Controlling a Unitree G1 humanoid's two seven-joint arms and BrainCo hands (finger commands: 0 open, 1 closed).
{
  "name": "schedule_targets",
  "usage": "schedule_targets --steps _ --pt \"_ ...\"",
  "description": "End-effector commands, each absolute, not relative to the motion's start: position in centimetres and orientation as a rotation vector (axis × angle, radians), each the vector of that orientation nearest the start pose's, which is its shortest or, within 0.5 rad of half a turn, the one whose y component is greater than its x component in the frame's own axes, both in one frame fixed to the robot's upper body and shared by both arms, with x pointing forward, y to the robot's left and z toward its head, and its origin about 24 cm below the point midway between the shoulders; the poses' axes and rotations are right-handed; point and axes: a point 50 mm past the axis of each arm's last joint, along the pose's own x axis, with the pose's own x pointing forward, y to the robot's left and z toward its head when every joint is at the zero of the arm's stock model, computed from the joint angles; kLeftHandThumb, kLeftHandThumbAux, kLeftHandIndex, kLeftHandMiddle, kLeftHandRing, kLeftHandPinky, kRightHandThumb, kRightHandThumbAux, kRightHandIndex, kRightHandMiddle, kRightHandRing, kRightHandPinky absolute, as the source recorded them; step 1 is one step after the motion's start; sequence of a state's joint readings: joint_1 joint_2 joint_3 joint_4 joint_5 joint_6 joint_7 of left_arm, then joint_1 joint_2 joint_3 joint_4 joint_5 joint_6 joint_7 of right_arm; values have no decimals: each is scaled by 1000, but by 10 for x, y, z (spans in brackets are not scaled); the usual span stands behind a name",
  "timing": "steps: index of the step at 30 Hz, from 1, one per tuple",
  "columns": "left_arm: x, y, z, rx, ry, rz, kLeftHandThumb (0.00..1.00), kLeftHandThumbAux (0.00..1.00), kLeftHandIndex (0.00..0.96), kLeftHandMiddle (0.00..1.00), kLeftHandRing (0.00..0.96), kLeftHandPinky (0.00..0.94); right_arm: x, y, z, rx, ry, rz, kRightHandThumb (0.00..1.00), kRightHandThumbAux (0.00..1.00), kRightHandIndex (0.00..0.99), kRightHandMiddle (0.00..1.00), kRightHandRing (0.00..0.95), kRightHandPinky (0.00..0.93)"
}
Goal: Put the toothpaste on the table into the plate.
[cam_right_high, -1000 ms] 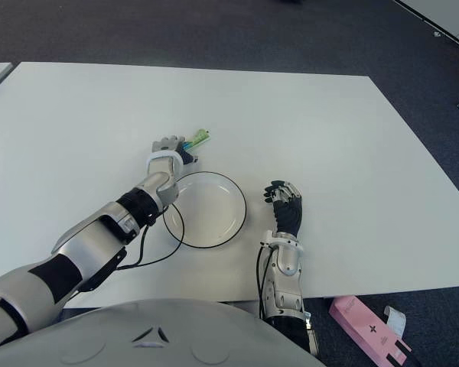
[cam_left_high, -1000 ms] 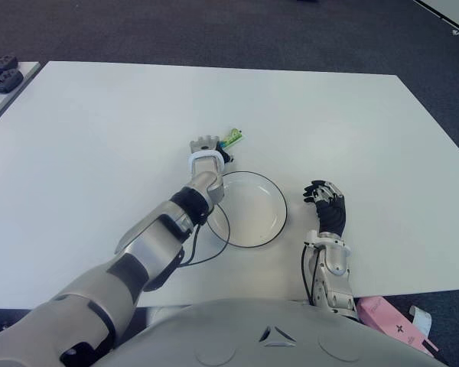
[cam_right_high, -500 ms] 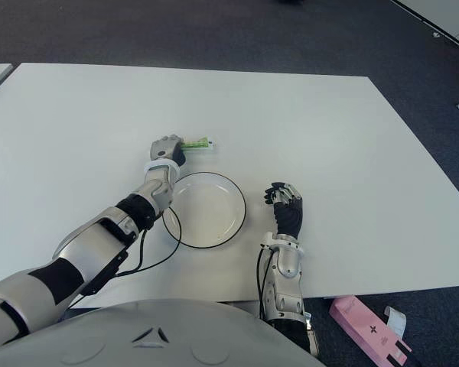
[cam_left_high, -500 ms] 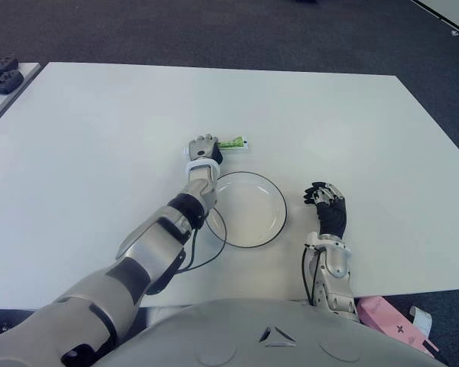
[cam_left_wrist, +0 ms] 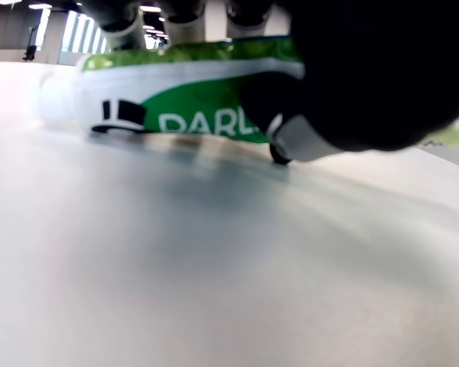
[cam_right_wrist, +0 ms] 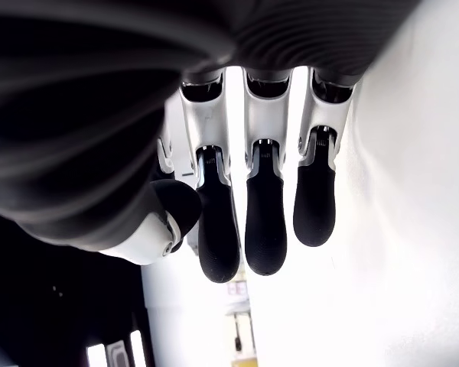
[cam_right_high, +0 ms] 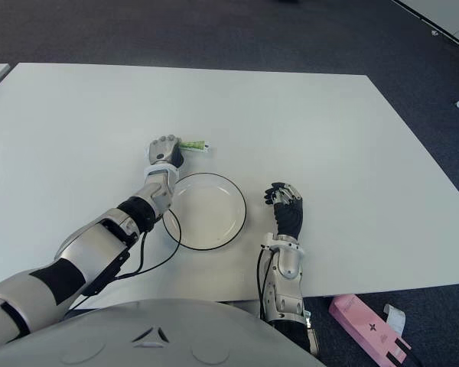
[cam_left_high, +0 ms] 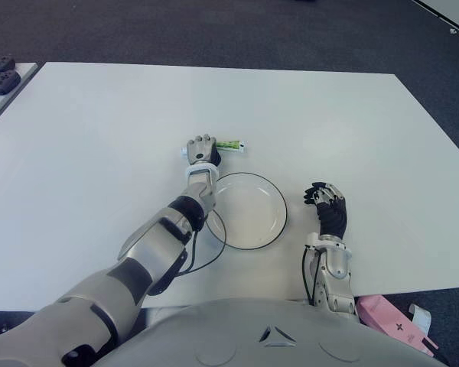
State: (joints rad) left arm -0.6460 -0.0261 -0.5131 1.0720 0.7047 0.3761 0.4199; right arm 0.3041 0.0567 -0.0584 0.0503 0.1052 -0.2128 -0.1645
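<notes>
I see the toothpaste lying flat on the table, its long axis running sideways out of my left hand, far end pointing right. That hand is curled around its near end, low over the table, just beyond the plate. A second ago the tube angled upward; now it's level. My right hand sits right of the plate, fingers relaxed.

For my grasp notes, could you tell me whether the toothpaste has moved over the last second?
Yes. The toothpaste, in the left robot hand, swung from tilted to level and sits just beyond the plate.
</notes>
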Motion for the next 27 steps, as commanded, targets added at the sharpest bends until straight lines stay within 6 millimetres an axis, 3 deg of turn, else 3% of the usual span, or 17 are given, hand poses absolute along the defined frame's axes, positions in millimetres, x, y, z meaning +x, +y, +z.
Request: schedule_targets --steps 1,27 --pt "312 92 -33 1333 318 -96 850 670 397 536 832 848 171 -173 -27 179 204 -367 706 722 432 573 547 534" --pt "306 116 -40 1367 221 -58 850 670 394 538 843 853 173 -174 -29 190 193 -361 707 721 432 576 550 536"
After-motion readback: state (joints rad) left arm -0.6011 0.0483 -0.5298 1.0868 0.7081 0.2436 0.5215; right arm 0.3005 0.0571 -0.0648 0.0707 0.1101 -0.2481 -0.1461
